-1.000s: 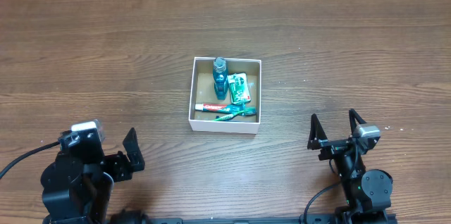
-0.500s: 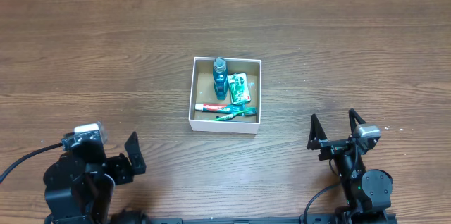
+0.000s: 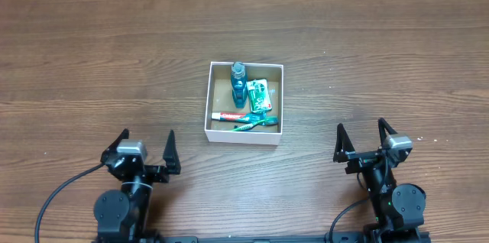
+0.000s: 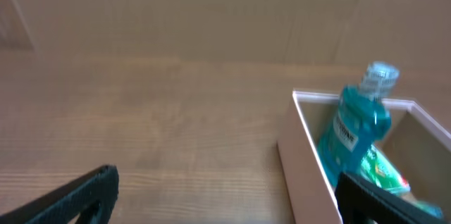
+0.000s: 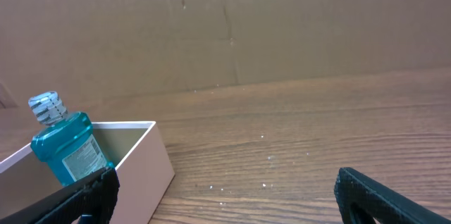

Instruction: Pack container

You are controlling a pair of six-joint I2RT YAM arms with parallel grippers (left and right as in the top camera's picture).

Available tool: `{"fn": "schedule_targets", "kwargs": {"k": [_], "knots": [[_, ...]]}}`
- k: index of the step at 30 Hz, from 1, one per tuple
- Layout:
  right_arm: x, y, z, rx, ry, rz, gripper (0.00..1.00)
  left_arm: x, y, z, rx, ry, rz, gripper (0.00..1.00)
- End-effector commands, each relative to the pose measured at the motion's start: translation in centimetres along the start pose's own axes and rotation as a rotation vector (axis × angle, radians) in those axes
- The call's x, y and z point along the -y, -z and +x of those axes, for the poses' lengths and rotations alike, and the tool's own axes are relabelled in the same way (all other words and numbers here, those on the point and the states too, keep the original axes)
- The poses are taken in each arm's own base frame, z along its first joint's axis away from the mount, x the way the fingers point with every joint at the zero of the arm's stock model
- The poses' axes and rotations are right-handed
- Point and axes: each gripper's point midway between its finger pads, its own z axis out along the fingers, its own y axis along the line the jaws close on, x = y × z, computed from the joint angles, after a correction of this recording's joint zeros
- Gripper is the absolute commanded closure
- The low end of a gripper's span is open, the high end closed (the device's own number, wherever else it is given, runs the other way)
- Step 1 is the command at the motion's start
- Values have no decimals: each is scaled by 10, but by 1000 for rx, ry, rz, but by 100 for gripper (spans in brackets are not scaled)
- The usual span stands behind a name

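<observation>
The container (image 3: 208, 118) is a square shallow box with white walls in the middle of the wooden table. Inside it stand or lie a blue mouthwash bottle (image 3: 238, 84), a green packet (image 3: 259, 95), a red-and-white toothpaste tube (image 3: 228, 117) and a green toothbrush (image 3: 256, 124). The box (image 4: 309, 160) and bottle (image 4: 356, 129) show in the left wrist view, and the box (image 5: 144, 164) and bottle (image 5: 65, 141) in the right wrist view. My left gripper (image 3: 146, 145) is open and empty near the front left. My right gripper (image 3: 361, 137) is open and empty near the front right.
A brown cardboard wall (image 5: 282, 20) stands behind the table's far edge. Bare wooden table (image 3: 92, 59) surrounds the box on all sides.
My left arm has swung from the far front left toward the middle and now points its open fingers straight ahead, left of the box. The right arm and the box contents have not moved.
</observation>
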Motion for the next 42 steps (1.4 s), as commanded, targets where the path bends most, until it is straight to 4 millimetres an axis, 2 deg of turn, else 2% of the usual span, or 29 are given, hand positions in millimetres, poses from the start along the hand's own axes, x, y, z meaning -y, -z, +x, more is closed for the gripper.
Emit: {"fn": "schedule_targets", "kwargs": {"k": [1, 5, 8, 11, 13, 42], "knots": [[0, 0, 0, 9, 4, -3, 0, 3, -6, -6, 119, -92, 17, 0], [0, 0, 0, 9, 4, -3, 0, 4, -8, -12, 219, -191, 15, 0], [0, 0, 0, 9, 4, -3, 0, 3, -10, -1, 173, -232, 15, 0], [0, 0, 0, 9, 4, -3, 0, 1, -13, 21, 82, -214, 18, 0], [0, 0, 0, 9, 4, -3, 0, 0, -14, 27, 55, -196, 17, 0], [0, 0, 0, 9, 4, -3, 0, -1, -14, 27, 54, -171, 11, 0]]}}
